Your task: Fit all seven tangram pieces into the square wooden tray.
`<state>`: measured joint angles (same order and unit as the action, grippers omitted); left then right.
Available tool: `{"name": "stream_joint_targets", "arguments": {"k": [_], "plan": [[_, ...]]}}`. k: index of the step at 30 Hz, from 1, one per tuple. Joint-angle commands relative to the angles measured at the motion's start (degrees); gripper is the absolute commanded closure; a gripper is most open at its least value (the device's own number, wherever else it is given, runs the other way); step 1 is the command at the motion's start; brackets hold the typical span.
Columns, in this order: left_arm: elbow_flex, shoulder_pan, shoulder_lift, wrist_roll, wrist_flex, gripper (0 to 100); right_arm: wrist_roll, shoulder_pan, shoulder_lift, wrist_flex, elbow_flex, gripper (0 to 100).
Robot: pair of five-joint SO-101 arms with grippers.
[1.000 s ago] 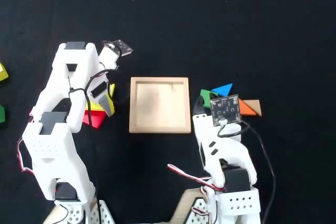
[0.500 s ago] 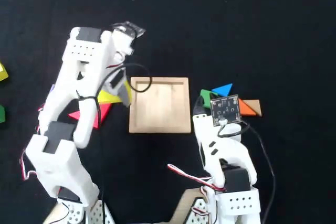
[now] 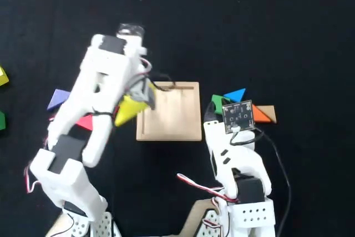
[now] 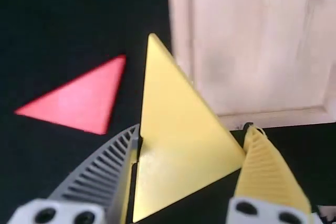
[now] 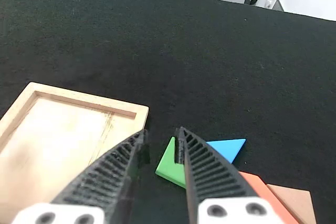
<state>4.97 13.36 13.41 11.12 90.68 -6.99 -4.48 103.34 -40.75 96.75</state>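
One square wooden tray [image 3: 172, 129]. Seven tangram pieces: yellow triangle [image 3: 128, 110], red triangle [image 3: 86, 121], purple piece [image 3: 56, 99] at its nine o'clock; green piece [image 3: 217, 104], blue triangle [image 3: 237, 94], orange triangle [image 3: 262, 116], tan piece [image 3: 269, 109] at three o'clock.

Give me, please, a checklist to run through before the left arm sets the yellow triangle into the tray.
1. Grip: ok. The left gripper is shut on the yellow triangle, with a finger on each side.
2. Tray floor free: ok where visible. The tray shows bare wood in the left wrist view.
3. Triangle over the tray: not ok. It hangs mostly over the black table and overlaps only the rim.
4. Clearance above the rim: cannot tell.
5. Right gripper out of the way: ok. It is open beside the tray, by the green piece.
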Motion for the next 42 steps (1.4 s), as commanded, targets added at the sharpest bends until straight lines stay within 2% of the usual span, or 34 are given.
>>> {"name": "stream_joint_targets", "arguments": {"k": [1, 7, 13, 21, 42], "plan": [[-4.53, 4.62, -3.34, 4.22, -7.21, 88, -0.18, 4.04, 5.14, 1.85, -0.22, 90.2], [-9.63, 5.05, -2.73, 9.49, -18.29, 88, -0.09, 5.89, 5.14, 2.55, -0.22, 90.2], [-11.82, 5.49, -2.55, 15.47, -21.63, 88, -0.09, 5.80, 5.14, 2.55, -0.22, 90.2], [-17.89, 5.49, -2.64, 16.44, -30.33, 88, -0.09, 5.80, 5.14, 2.55, -0.22, 90.2], [-18.33, 5.05, -2.64, 16.09, -30.68, 88, -0.09, 5.80, 5.14, 2.55, -0.22, 90.2]]}}
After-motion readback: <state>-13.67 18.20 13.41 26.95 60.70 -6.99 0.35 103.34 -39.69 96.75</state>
